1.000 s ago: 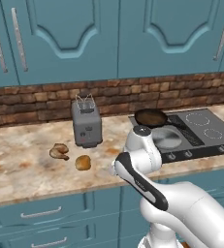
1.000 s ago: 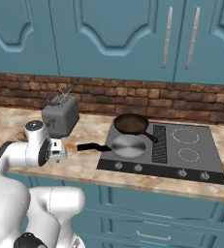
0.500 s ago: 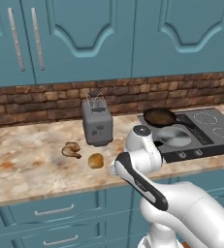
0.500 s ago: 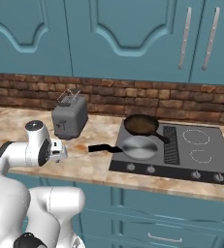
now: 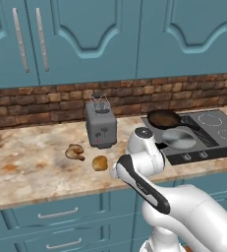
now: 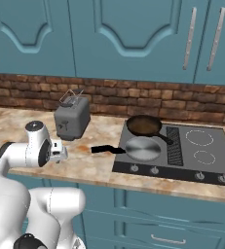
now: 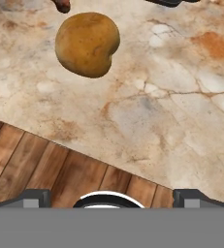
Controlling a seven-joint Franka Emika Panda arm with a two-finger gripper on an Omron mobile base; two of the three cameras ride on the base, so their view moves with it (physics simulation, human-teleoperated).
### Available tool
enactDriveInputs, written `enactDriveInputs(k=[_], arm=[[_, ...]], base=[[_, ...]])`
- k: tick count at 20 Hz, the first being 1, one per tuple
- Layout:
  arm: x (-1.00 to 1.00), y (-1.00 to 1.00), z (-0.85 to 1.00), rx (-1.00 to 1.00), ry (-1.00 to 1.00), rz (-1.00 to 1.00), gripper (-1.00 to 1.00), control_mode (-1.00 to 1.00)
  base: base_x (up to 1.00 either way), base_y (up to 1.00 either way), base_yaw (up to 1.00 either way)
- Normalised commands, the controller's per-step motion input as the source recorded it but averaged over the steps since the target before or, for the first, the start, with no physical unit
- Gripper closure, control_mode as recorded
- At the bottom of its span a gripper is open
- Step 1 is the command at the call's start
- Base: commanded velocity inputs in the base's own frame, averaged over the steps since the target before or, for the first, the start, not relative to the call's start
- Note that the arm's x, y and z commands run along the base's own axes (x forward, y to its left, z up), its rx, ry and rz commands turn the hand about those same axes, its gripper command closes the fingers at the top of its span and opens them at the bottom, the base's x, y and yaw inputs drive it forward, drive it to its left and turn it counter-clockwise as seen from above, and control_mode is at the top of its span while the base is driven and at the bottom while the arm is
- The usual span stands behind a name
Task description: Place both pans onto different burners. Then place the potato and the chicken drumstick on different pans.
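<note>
The potato [image 7: 87, 44] lies on the marble counter ahead of my open gripper [image 7: 111, 197], whose fingertips [image 7: 34, 198] hover above the counter's front edge with nothing between them. In the left base view the potato [image 5: 100, 163] sits just left of my hand, and the chicken drumstick [image 5: 74, 152] lies a little further left. The dark brown pan [image 6: 143, 125] rests at the cooktop's rear left. In front of it sits the silver pan [image 6: 142, 148], its black handle pointing left over the counter. Two free burners [image 6: 200, 137] show as white rings on the right.
A grey toaster [image 5: 101, 125] stands behind the potato against the brick wall. The cooktop [image 6: 216, 168] has a ribbed centre vent [image 6: 173, 146]. Wooden floor [image 7: 40, 169] shows below the counter edge. Blue cabinets hang above.
The whole picture has slid slightly to the right as the base moved. The arm keeps its pose and the gripper stays open. Nothing on the counter has moved.
</note>
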Motion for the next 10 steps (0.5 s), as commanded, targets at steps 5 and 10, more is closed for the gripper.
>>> enactDriveInputs(k=[5, 10], arm=[[0.0, 0.0, 0.0, 0.0, 0.0, 0.0, -1.0, -1.0], [0.03, -0.07, 0.0, 0.0, 0.0, 0.0, -1.0, -1.0]], base=[[0.02, 0.0, 0.0], [0.0, 0.0, 0.0]])
